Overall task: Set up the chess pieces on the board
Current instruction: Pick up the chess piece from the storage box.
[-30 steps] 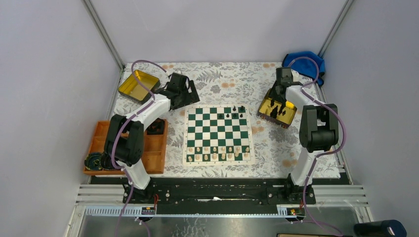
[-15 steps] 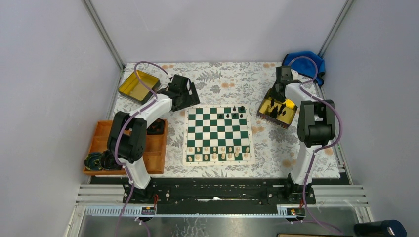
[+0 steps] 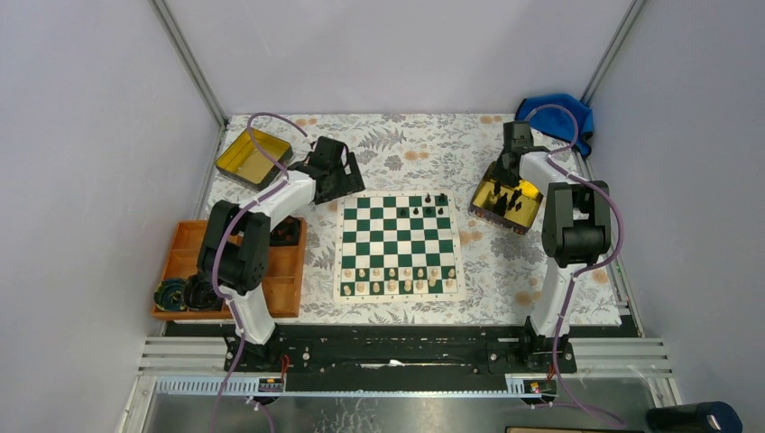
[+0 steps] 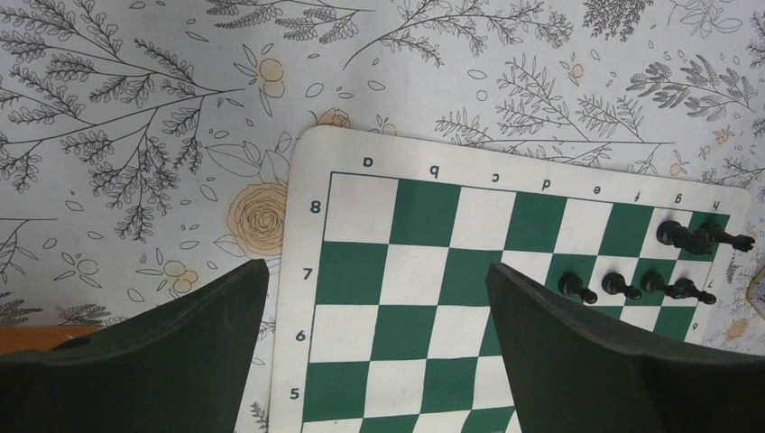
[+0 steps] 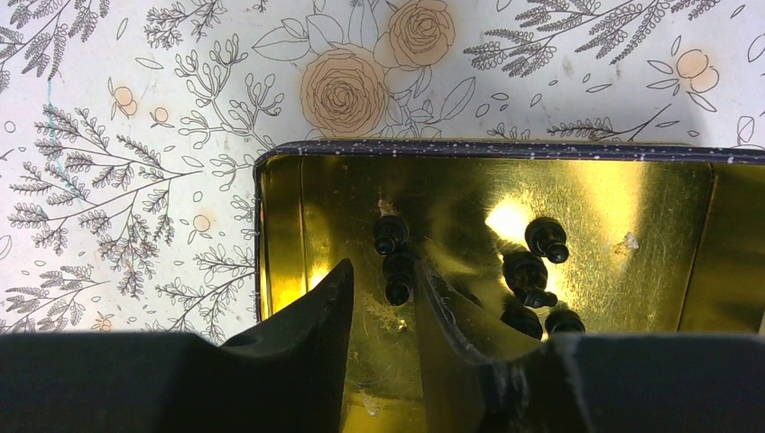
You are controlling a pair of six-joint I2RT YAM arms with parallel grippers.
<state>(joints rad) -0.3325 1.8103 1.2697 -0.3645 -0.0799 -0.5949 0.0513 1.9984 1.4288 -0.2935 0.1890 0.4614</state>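
Shows right gripper (image 5: 385, 263) inside shiny gold metal tin (image 5: 280, 234), jaws narrowly parted astride one small black chess piece (image 5: 398, 273) at the tips, long axis seemingly along the gap; contact not confirmed. Shows left gripper (image 4: 377, 271) spread wide, empty, over green-and-white chessboard (image 4: 361, 234), well apart from that tin; other black pieces (image 4: 668, 287) on its far rows.

The board's (image 3: 398, 242) middle rows are seen bare at frame centre, bounded by black pieces (image 3: 416, 210) above and cream pieces (image 3: 399, 274) below.
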